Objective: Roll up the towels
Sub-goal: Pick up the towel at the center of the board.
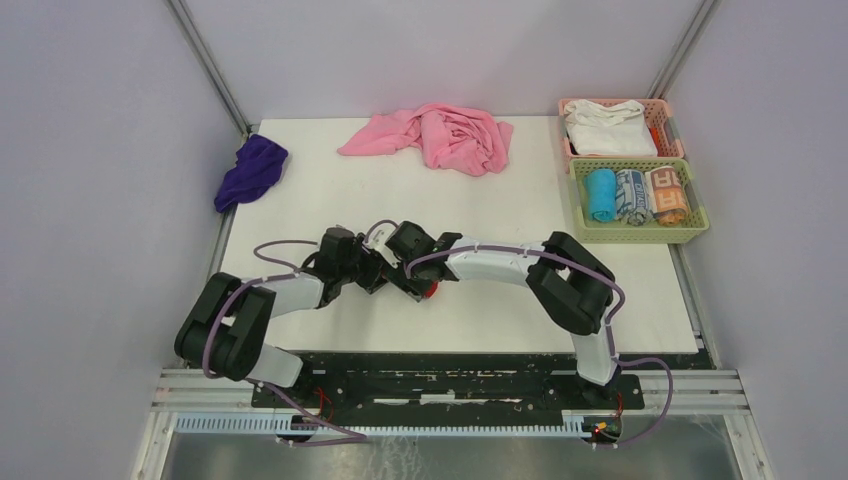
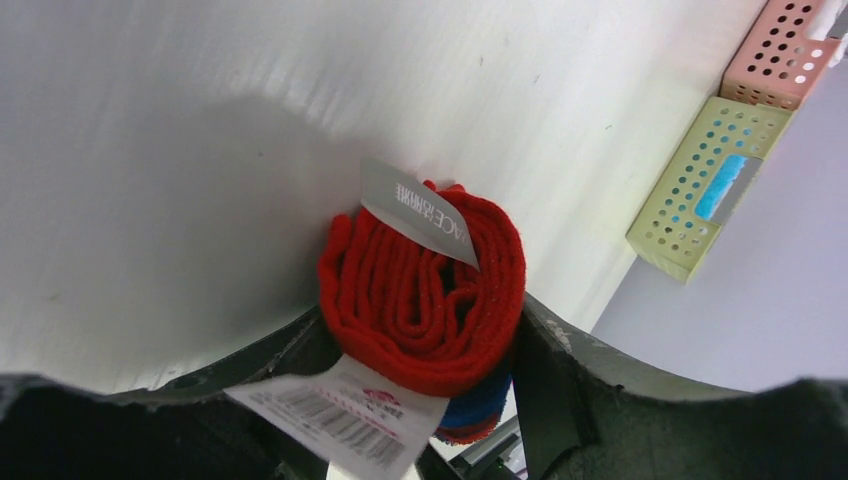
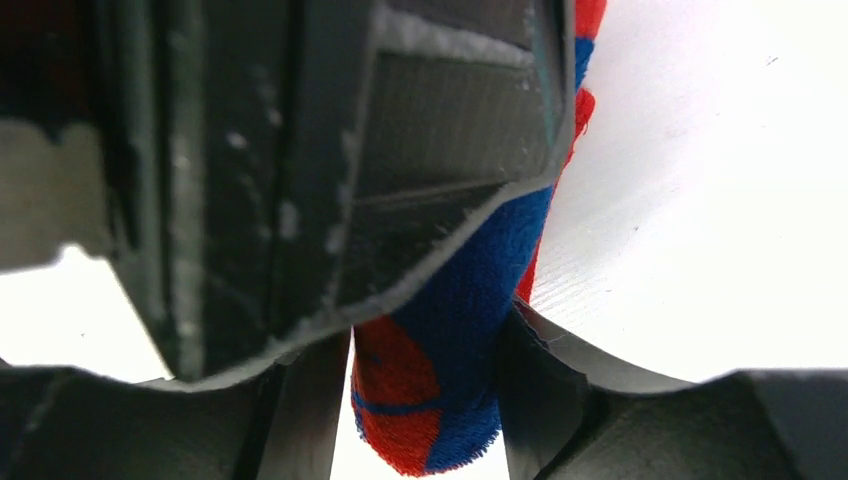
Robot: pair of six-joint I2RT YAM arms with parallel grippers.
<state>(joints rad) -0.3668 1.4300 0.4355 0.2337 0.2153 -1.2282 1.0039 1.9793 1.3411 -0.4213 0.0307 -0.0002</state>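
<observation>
Rolled red towel (image 2: 425,300) — clamped in left gripper (image 2: 420,340), right gripper (image 3: 425,390) open around its end

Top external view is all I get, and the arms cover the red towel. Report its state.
Observer: From the left wrist, the red towel is wound into a spiral roll, seen end-on.
Operator: Say what holds it.
Observer: The left gripper has its jaws pressed against both sides of the roll.
Operator: Now the right one.
Observer: The right gripper straddles the roll too, where the cloth shows blue patches. A sliver of light shows beside one jaw, so I cannot call that a firm grip.
</observation>
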